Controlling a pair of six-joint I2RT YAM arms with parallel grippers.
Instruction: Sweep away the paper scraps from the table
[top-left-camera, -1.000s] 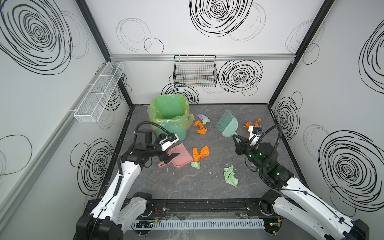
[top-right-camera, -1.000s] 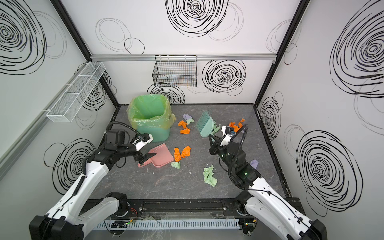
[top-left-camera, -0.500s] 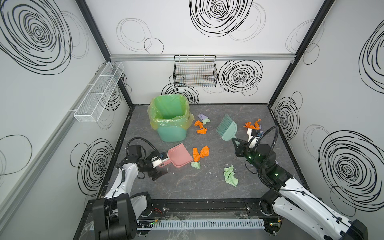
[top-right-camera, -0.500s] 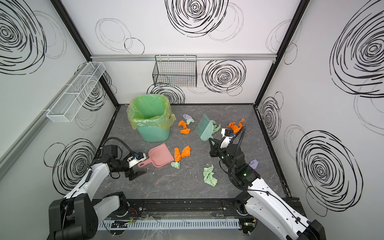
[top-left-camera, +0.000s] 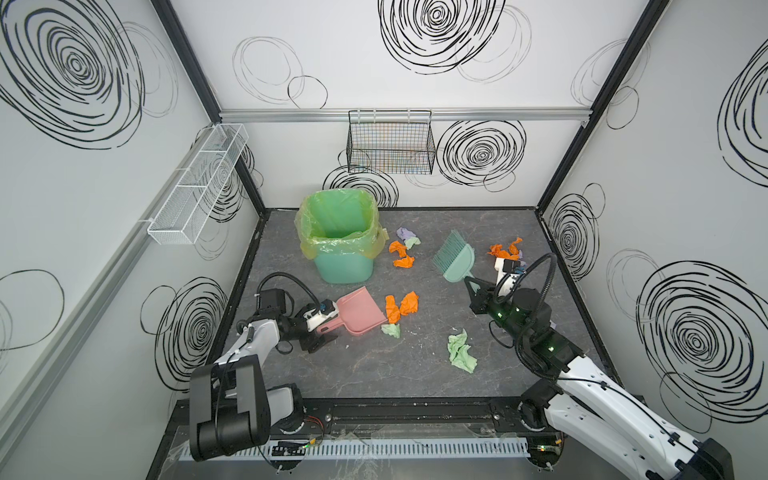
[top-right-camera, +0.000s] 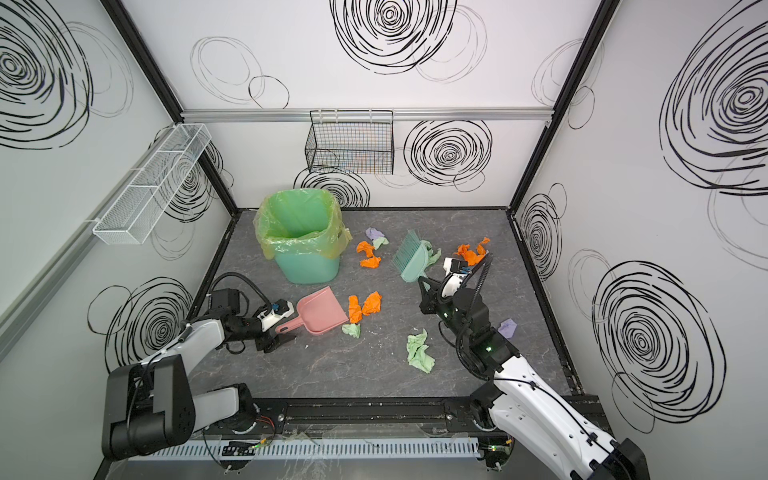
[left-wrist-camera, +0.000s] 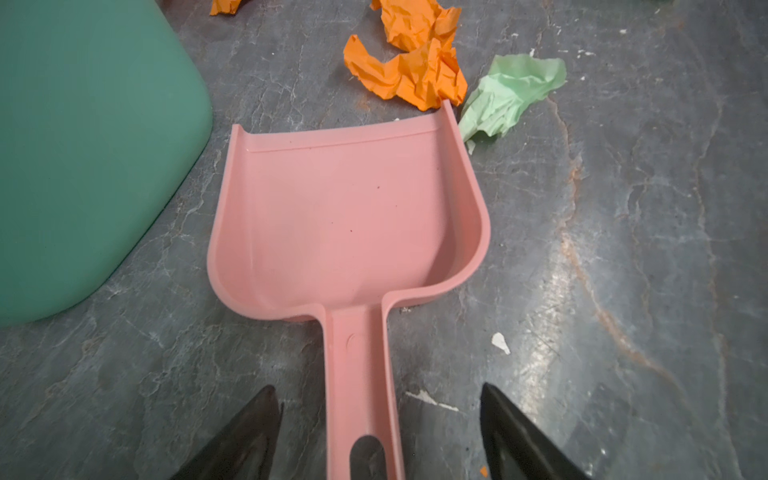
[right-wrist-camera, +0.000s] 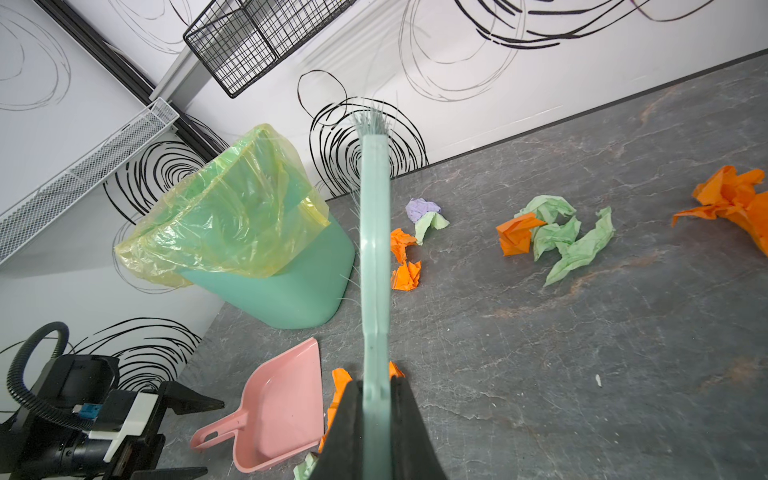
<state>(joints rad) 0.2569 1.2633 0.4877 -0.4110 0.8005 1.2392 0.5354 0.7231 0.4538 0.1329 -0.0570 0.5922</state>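
Boxed in on three sides by white walls, scrawled with black spirals. Joined at the back corners by black posts. Crossed on the back wall by a silver rail, hung with a black wire basket. Fitted on the left with a white mesh shelf, split into compartments. Floored by the dark grey table, pale-veined. Lit evenly.

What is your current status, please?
Left gripper open, astride handle of pink dustpan. Right gripper shut on green brush. Paper scraps scattered on table, none in dustpan.
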